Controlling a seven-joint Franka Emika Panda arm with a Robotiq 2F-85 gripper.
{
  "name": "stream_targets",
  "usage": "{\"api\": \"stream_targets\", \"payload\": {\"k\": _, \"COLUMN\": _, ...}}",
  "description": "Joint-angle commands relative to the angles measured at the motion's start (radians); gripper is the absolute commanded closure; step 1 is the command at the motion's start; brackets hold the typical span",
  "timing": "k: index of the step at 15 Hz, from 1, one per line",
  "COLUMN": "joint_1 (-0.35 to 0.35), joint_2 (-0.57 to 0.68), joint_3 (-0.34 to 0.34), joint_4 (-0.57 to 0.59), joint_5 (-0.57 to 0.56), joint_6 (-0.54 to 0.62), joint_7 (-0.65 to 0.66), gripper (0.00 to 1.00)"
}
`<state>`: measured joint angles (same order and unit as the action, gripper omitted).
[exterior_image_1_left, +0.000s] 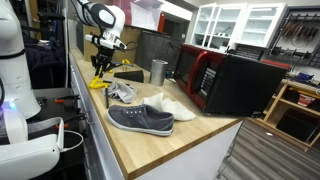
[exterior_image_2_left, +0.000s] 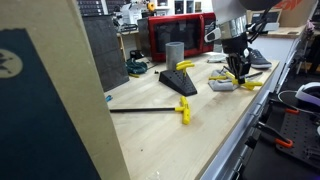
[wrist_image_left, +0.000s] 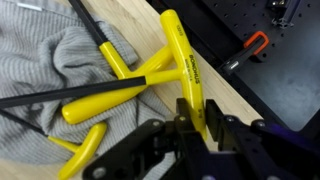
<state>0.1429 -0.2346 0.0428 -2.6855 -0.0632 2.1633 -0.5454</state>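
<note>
My gripper (wrist_image_left: 197, 125) is down at the wooden counter's edge, and its two fingers are closed around the handle of a yellow T-handle tool (wrist_image_left: 188, 72). The tool's black shaft reaches over a grey cloth (wrist_image_left: 50, 60). More yellow-handled tools with black shafts (wrist_image_left: 95, 98) lie crossed over the cloth. In both exterior views the gripper (exterior_image_1_left: 100, 63) (exterior_image_2_left: 238, 72) points down at a slight tilt onto the yellow tools (exterior_image_1_left: 97, 83) (exterior_image_2_left: 250, 85). I cannot tell whether the gripped tool is lifted off the wood.
A grey shoe (exterior_image_1_left: 140, 119) and a white cloth (exterior_image_1_left: 172, 104) lie further along the counter. A metal cup (exterior_image_1_left: 158, 71), a red-and-black microwave (exterior_image_1_left: 225, 80), a black wedge (exterior_image_2_left: 178, 80) and a long black tool with a yellow handle (exterior_image_2_left: 184, 110) are nearby. The counter edge (wrist_image_left: 240, 95) runs beside the gripper.
</note>
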Motion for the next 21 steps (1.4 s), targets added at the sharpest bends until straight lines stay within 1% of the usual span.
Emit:
{"api": "stream_targets", "payload": {"k": 1, "joint_1": 0.014, "joint_2": -0.06, "joint_3": -0.003, "joint_4": 0.036, "joint_5": 0.043, "joint_6": -0.025, "joint_7": 0.003, "gripper": 0.94}}
{"api": "stream_targets", "payload": {"k": 6, "joint_1": 0.019, "joint_2": -0.111, "joint_3": -0.031, "joint_4": 0.115, "joint_5": 0.149, "joint_6": -0.012, "joint_7": 0.0, "gripper": 0.94}}
{"api": "stream_targets", "payload": {"k": 11, "joint_1": 0.029, "joint_2": -0.121, "joint_3": -0.069, "joint_4": 0.193, "joint_5": 0.291, "joint_6": 0.011, "joint_7": -0.009, "gripper": 0.94}}
{"api": "stream_targets", "payload": {"k": 13, "joint_1": 0.027, "joint_2": -0.122, "joint_3": -0.071, "joint_4": 0.205, "joint_5": 0.315, "joint_6": 0.018, "joint_7": -0.008, "gripper": 0.94}}
{"api": "stream_targets", "payload": {"k": 21, "joint_1": 0.021, "joint_2": -0.161, "joint_3": -0.106, "joint_4": 0.183, "joint_5": 0.396, "joint_6": 0.026, "joint_7": -0.019, "gripper": 0.94}}
